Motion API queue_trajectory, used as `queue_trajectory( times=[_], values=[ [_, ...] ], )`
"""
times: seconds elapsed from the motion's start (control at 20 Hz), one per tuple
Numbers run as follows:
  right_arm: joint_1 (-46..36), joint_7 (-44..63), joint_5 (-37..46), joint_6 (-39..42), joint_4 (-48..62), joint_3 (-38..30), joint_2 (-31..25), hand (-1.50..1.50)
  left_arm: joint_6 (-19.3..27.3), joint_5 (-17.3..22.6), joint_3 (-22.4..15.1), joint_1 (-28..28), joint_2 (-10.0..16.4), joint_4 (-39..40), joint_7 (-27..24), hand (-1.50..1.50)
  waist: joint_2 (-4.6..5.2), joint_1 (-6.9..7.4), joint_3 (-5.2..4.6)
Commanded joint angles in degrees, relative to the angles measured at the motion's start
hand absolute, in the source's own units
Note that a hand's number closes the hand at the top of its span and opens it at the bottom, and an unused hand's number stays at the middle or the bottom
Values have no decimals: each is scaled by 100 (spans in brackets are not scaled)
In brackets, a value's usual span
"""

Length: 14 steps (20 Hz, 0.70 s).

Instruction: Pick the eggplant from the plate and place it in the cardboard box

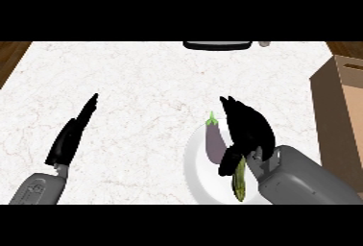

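From the head view, a white marbled counter (142,86) fills the scene. At 12 o'clock, a dark flat thing (216,45) lies cut by the far edge, with a small grey thing (264,43) just beside it at its 3 o'clock; what they are cannot be told. The cardboard box (340,125) stands at the view's 3 o'clock, running along the right edge.

A white plate (193,168) sits at about 5 o'clock, near the box but apart from it. On it lies a slim green vegetable (240,182), partly hidden under the right hand's thumb (228,162) and the grey forearm (305,180).

The eggplant (214,143) lies on the plate, with its green stem pointing to 12 o'clock. The right hand (248,129) is over the plate at the eggplant's 3 o'clock, just beside it, fingers stretched out toward 11 o'clock, holding nothing. Its thumb is by the eggplant's lower end.

The left hand (71,134) rests at 9 o'clock, well apart from the plate, fingers straight and pointing to 1 o'clock.
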Motion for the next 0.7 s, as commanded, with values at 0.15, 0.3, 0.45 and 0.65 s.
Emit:
queue_trajectory(
  times=[0.15,0.3,0.45,0.65],
  values=[
    [-147,638,211,370,907,42,792,-150,74,-188,22,-115,-191,185,9,0,13,-8,0],
    [-65,510,318,428,963,-105,839,-150,-117,-98,176,-144,-93,97,92,0,6,-16,2],
    [-39,377,305,638,1025,-367,641,-150,-151,-150,29,367,-69,-569,209,0,-11,16,5],
    [168,361,646,636,1105,-340,879,-150,-185,-185,248,218,-94,-159,19,0,-2,-21,2]
  ],
)
